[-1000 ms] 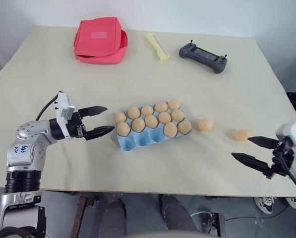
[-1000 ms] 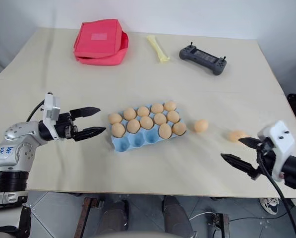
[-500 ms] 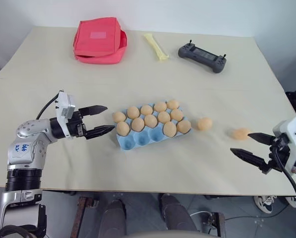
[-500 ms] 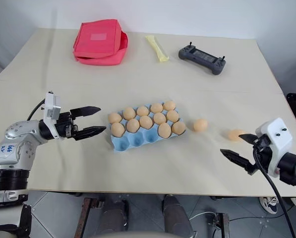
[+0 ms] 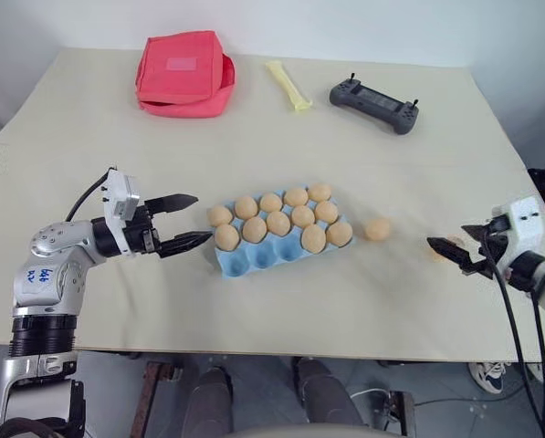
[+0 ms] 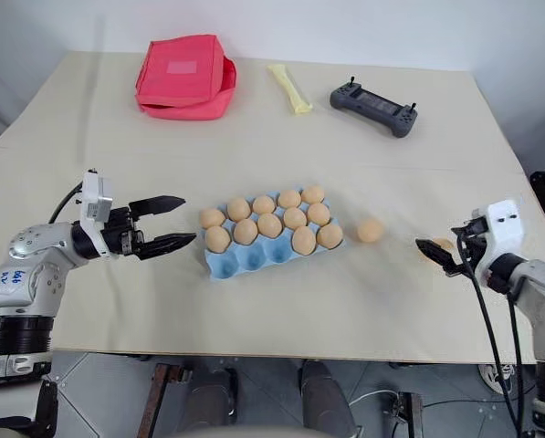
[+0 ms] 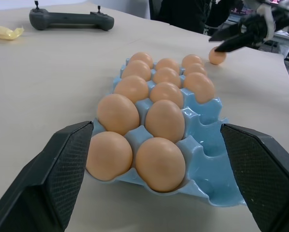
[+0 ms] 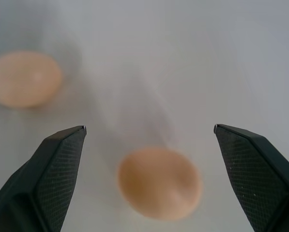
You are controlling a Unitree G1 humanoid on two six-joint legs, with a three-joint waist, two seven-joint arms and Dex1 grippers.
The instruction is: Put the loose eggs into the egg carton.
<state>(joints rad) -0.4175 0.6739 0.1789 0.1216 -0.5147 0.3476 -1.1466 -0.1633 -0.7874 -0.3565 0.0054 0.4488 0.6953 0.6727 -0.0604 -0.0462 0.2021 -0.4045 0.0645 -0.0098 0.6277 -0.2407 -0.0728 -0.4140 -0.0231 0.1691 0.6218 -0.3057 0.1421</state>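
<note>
**Eggs: right gripper lined up on the outer loose one**

Eggs loose on the table number two. The nearer-to-carton loose egg lies just beside the right end of the egg carton; the outer loose egg lies well apart from the carton, toward the table's right edge.

Right gripper is at the outer egg, fingers spread wide, nothing held. In the right wrist view the egg sits between the two fingers, a little toward the right one, with table visible on both sides of it. Contact: none that I can see. The egg's long axis runs roughly across the gap between the fingers, slightly skewed.

Left gripper hangs level just beside the carton's left end, also wide open and empty, pointing along the carton's length. It is far from both loose eggs, so the right arm is clearly the nearer one.

Carton: back and middle rows full, front row holds two eggs at its right end, three front cups bare.

Judgement: the next move turns on closing around the egg without nudging it; it looks free to roll.
</note>
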